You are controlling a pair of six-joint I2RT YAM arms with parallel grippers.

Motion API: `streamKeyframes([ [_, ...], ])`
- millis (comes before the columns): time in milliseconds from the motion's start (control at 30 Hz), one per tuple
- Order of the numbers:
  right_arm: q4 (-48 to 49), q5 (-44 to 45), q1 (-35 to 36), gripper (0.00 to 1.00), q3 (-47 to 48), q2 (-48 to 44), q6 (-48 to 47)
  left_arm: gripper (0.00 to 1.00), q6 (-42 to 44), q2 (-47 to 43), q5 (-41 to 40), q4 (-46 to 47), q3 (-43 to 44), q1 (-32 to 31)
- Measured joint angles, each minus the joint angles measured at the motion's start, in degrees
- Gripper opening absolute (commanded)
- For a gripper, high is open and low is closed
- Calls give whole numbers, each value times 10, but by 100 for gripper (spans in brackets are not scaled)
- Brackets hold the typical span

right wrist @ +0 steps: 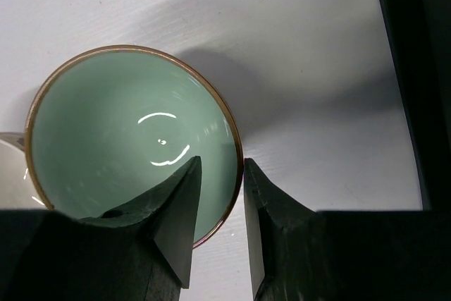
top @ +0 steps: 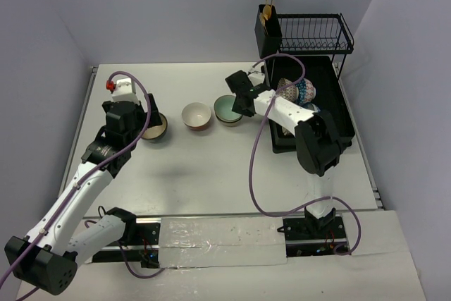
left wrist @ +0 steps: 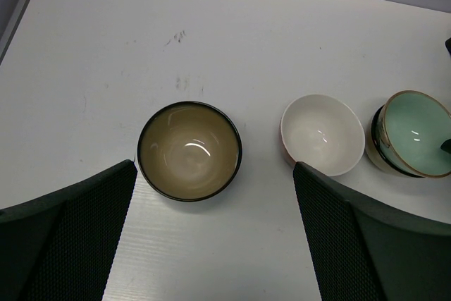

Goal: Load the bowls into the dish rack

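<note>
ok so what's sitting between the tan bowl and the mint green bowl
The white bowl, red on the outside, sits between the tan bowl and the mint green bowl. The top external and left wrist views both show it.

Seen from above, the left arm [top: 70, 192] at lower left and the right arm [top: 282, 109] at centre right are white links joined by chunky black housings, each on a black base plate [top: 310, 234]. A grey-purple cable [top: 252, 174] loops along each, and the left has a small red cap [top: 110, 85]. On the left gripper [left wrist: 215, 163] the fingers [left wrist: 63, 244] are matte black with fine mesh; on the right gripper [right wrist: 222, 160] they are dark faceted wedges.
</note>
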Motion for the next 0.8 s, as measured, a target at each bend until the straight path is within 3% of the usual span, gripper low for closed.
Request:
streamKeyframes([
  [267, 0, 0, -1, 38, 0, 22, 0, 99, 0, 0, 0, 0, 0, 0],
  [333, 0, 0, -1, 32, 0, 23, 0, 99, 0, 0, 0, 0, 0, 0],
  [800, -1, 16, -1, 32, 0, 23, -2, 99, 0, 0, 0, 0, 0, 0],
])
